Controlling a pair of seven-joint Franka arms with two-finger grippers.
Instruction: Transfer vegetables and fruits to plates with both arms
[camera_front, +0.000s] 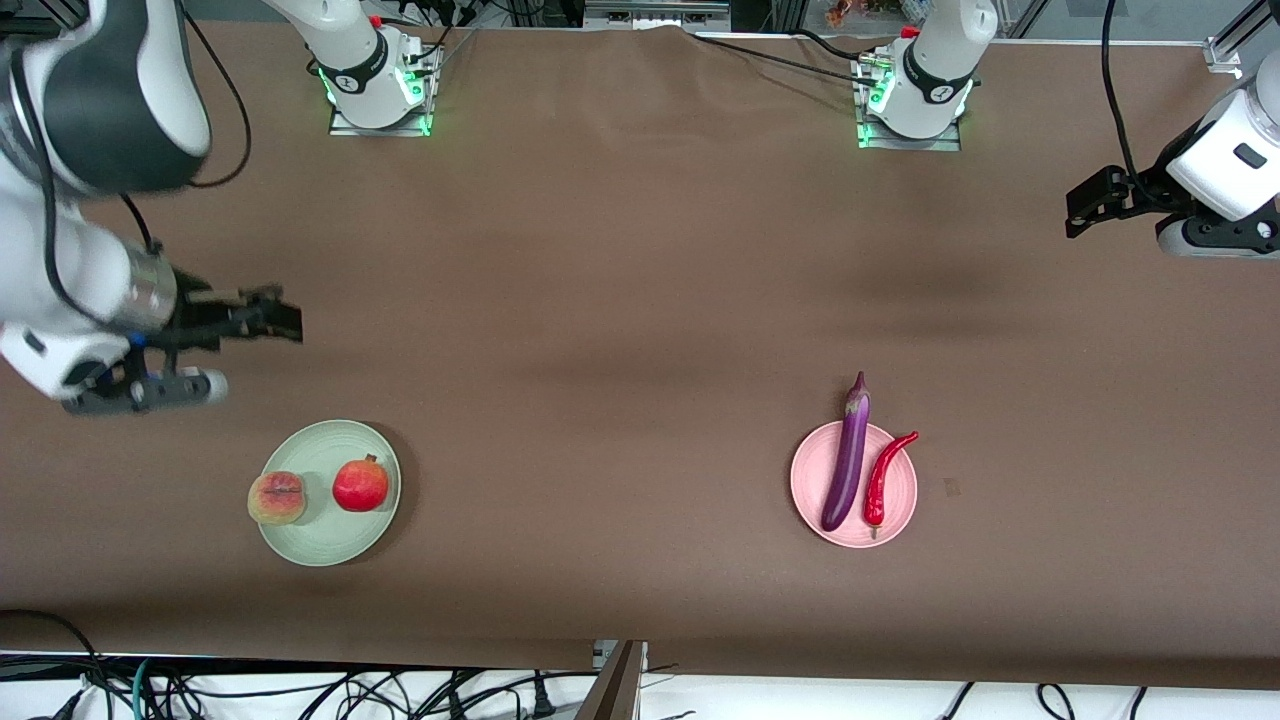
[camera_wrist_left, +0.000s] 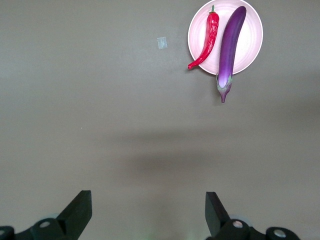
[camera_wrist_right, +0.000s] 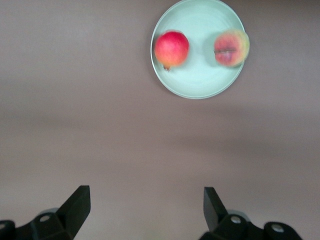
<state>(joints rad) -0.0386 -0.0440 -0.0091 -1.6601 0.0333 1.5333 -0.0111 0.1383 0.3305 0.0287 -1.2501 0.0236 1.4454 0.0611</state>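
The purple eggplant (camera_front: 848, 458) and the red chili pepper (camera_front: 883, 477) lie side by side on the pink plate (camera_front: 899, 515), toward the left arm's end; the eggplant's stem end overhangs the rim. They also show in the left wrist view: eggplant (camera_wrist_left: 229, 45), chili (camera_wrist_left: 207, 39), plate (camera_wrist_left: 251, 39). The pomegranate (camera_front: 360, 484) sits on the green plate (camera_front: 330, 535) and the peach (camera_front: 277, 498) rests at its rim. The right wrist view shows the pomegranate (camera_wrist_right: 171, 48), peach (camera_wrist_right: 231, 48) and green plate (camera_wrist_right: 197, 82). My left gripper (camera_front: 1085, 205) (camera_wrist_left: 148, 207) is open and empty, raised over bare table. My right gripper (camera_front: 270, 318) (camera_wrist_right: 146, 205) is open and empty, raised over bare table.
The brown table mat (camera_front: 620, 330) spans the scene. The arm bases (camera_front: 378, 90) (camera_front: 915, 100) stand along the edge farthest from the front camera. A small pale tag (camera_front: 952, 487) lies on the mat beside the pink plate. Cables hang below the near table edge.
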